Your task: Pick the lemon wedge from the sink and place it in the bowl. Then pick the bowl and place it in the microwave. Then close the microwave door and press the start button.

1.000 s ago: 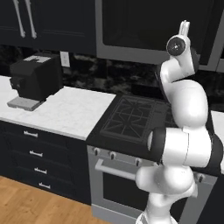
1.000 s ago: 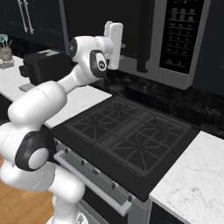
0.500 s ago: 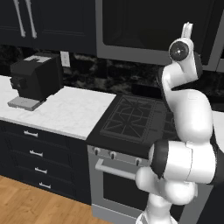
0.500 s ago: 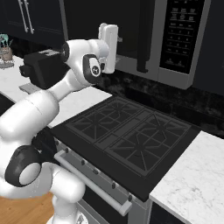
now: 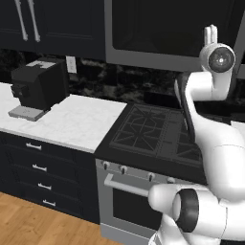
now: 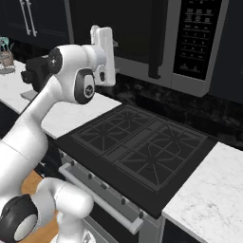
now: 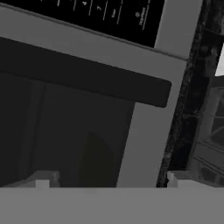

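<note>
The gripper (image 7: 107,181) is up in front of the microwave door (image 7: 74,131), which is shut, and its fingers (image 7: 43,179) are spread wide apart with nothing between them; the door's dark bar handle (image 7: 83,78) sits just above them in the hand view. In the right base view the microwave (image 6: 161,35) hangs over the stove (image 6: 137,152), control panel (image 6: 197,35) on its right; a coffee machine (image 5: 40,83) sits on the white counter (image 5: 72,124) off to the left.

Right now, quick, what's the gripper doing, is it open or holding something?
Gripper: open and empty, fingers spread wide in front of the closed microwave door, to the left of its dark handle.
</note>
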